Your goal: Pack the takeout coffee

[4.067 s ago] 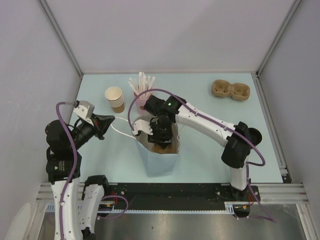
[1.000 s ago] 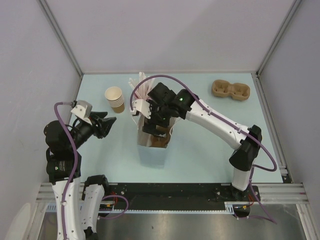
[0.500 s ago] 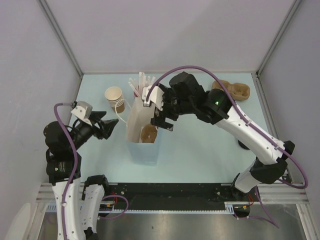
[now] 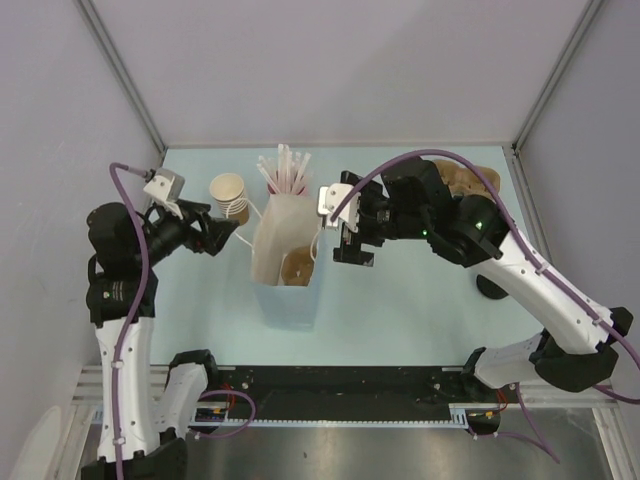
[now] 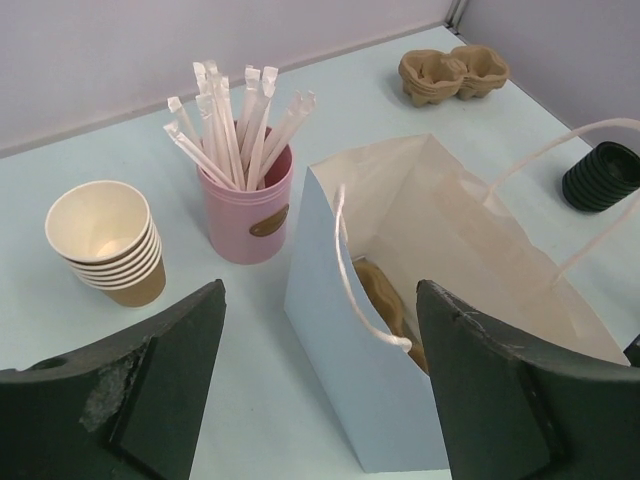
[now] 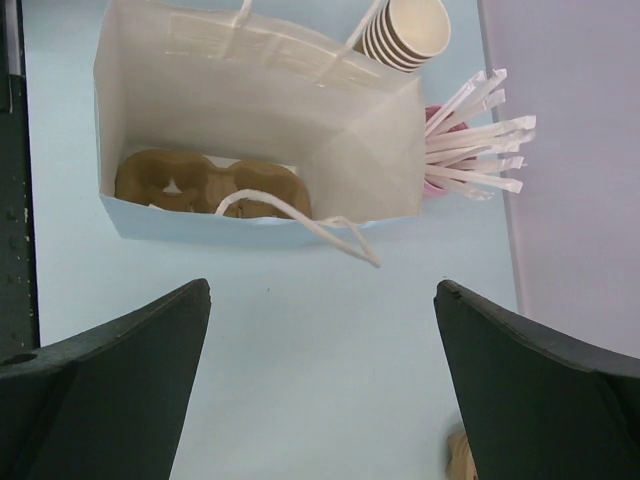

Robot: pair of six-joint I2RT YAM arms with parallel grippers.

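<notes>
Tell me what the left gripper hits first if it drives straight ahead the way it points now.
The paper bag: its light-blue side and white cord handle sit dead ahead of the open left gripper. Nothing seems to stand between, though depth is unclear.

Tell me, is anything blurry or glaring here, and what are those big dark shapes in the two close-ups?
Left wrist view: the shapes are fingers of the left claw, close to the lens; the paper bag and straws look sharp. Right wrist view: likewise fingers of the right claw; the bag's inside reads clearly. Top view: even light, faint shadows, no glare.
</notes>
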